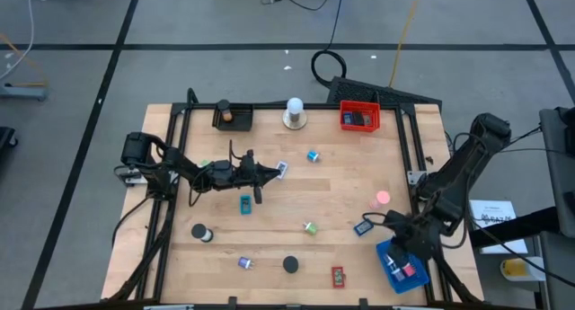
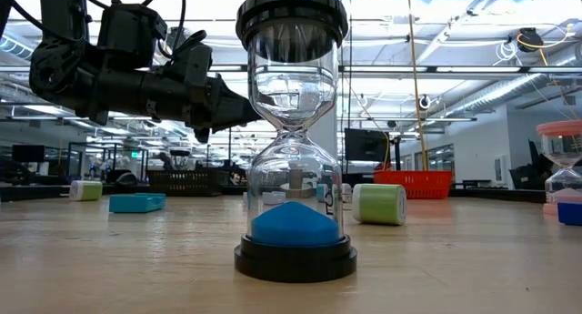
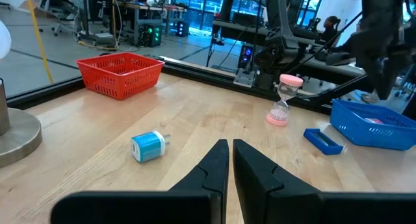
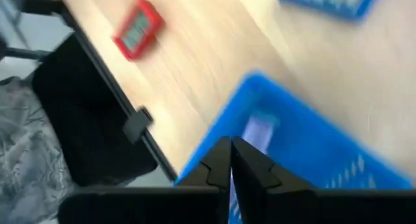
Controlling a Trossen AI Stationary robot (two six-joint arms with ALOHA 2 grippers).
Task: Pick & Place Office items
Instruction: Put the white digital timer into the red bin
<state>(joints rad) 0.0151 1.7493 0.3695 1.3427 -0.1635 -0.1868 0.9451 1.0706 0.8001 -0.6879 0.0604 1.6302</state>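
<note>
The left tool point(image 1: 269, 172) hovers above the counter point(image 1: 296, 202) with its fingers point(image 3: 218, 162) pressed nearly together and nothing between them. Taking the white knob point(image 1: 294, 112) at the counter's far edge as landmark, this tool sits nearer the front and a little to the left arm's side of it. Just beside its tip lies a small white-and-blue item point(image 1: 282, 169), and just in front of it a teal rectangle point(image 1: 245, 203). A blue-and-white plug point(image 3: 149, 146) lies ahead of the tool, slightly nearer than the knob.

The right tool point(image 1: 406, 253) hangs over the blue tray point(image 1: 398, 265), far from the knob at the front corner on the right arm's side; its fingers point(image 4: 221, 160) are closed together, holding nothing, and a pale item point(image 4: 259, 132) lies in the tray below.

Other office items are scattered across the counter: a pink hourglass point(image 1: 383, 199) and a flat blue rectangle point(image 1: 363, 227) near the blue tray, a red rectangle point(image 1: 338, 276) and a black cylinder point(image 1: 290, 265) along the front edge, a green-and-white roll point(image 1: 310, 227) mid-counter. The red tray point(image 1: 359, 118) stands just beside the knob, a black tray point(image 1: 232, 117) on its other side
</note>
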